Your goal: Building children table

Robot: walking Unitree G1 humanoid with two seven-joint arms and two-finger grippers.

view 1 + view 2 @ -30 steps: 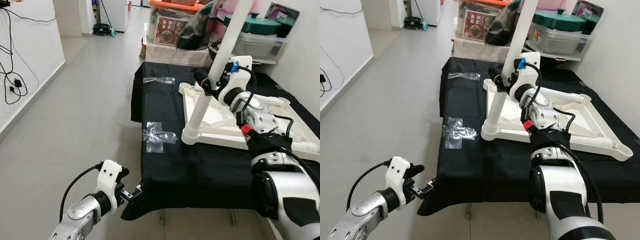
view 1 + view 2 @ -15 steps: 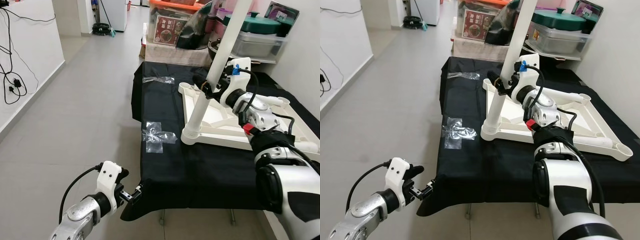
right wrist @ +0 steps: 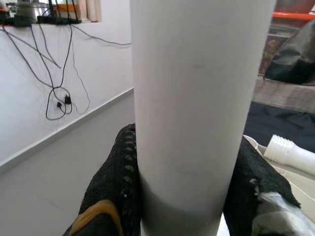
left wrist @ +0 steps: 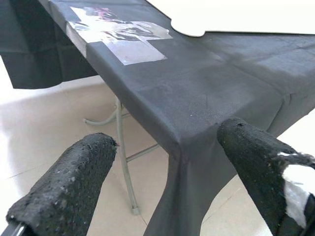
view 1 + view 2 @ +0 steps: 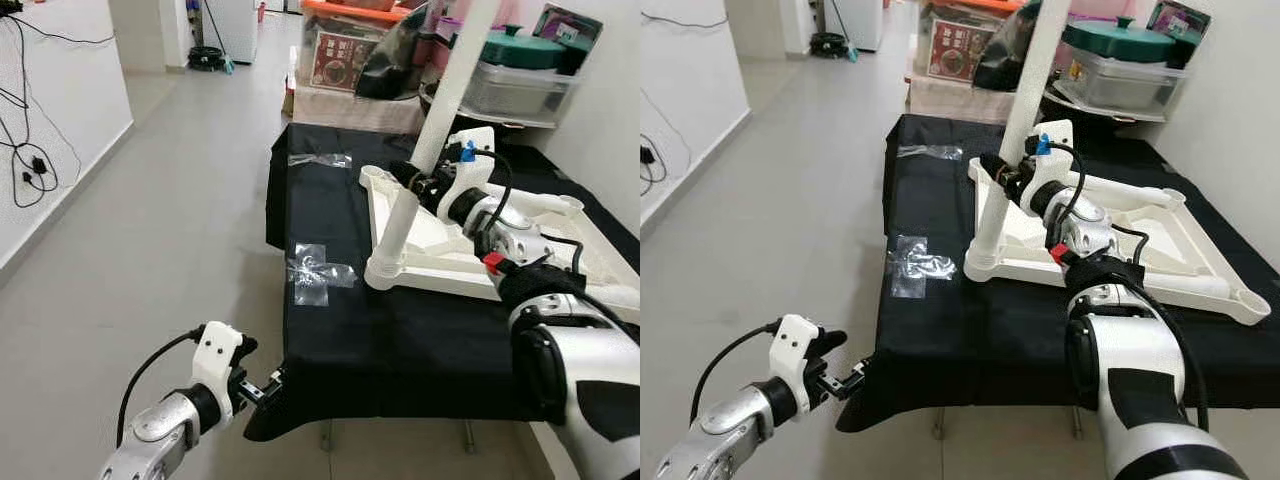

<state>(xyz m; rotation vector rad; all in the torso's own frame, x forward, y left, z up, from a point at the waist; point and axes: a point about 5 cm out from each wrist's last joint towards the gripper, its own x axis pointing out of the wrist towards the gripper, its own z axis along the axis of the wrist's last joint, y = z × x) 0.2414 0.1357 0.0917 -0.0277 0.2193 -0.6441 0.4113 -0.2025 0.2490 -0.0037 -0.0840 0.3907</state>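
Note:
A white children's table top (image 5: 455, 277) lies upside down on a table under black cloth (image 5: 400, 340). One white leg (image 5: 443, 100) stands in its near left corner socket, leaning right. My right gripper (image 5: 418, 180) is shut on this leg about a third of the way up. In the right wrist view the black fingers (image 3: 115, 182) press both sides of the leg (image 3: 197, 98). My left gripper (image 5: 268, 385) hangs open, low at the cloth's front left corner (image 4: 206, 98), holding nothing.
Clear tape patches (image 5: 318, 272) stick to the cloth left of the table top. Another white leg (image 5: 612, 293) lies along its back edge. Storage boxes (image 5: 345, 60) and a green-lidded bin (image 5: 520, 75) crowd the back. Bare floor (image 5: 170, 200) stretches left; cables (image 5: 30, 150) hang on the wall.
My right wrist has shifted slightly down and left while staying shut on the leg. The leg stays in its socket. The left arm has not moved.

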